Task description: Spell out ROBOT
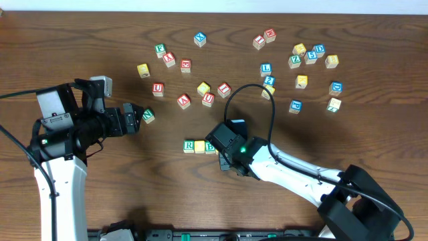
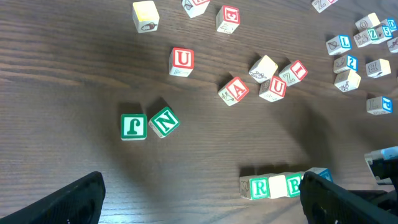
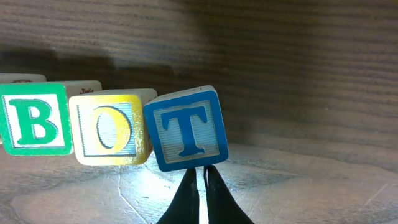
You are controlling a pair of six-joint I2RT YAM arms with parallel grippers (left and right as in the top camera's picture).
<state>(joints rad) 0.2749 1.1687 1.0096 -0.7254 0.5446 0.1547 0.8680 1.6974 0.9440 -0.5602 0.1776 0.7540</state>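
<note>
A row of letter blocks lies on the table in the overhead view: a green R [image 1: 189, 145], a yellow block [image 1: 199, 146] and a green B [image 1: 210, 146]. My right gripper [image 1: 227, 152] covers the row's right end. In the right wrist view the row reads B [image 3: 34, 124], O [image 3: 109, 127], then a blue T [image 3: 185, 127], slightly tilted and touching the O. My right gripper [image 3: 200, 177] is shut, its tips at the T's lower edge. My left gripper [image 1: 137, 112] [image 2: 202, 186] is open and empty, next to a green N block [image 1: 148, 116] [image 2: 164, 121].
A green J block [image 2: 134, 126] sits beside the N. Red U [image 2: 181, 60], A [image 2: 234, 91] and several other loose blocks lie across the far middle. A cluster of blue and yellow blocks [image 1: 307, 57] sits at the far right. The right arm's cable loops over the table.
</note>
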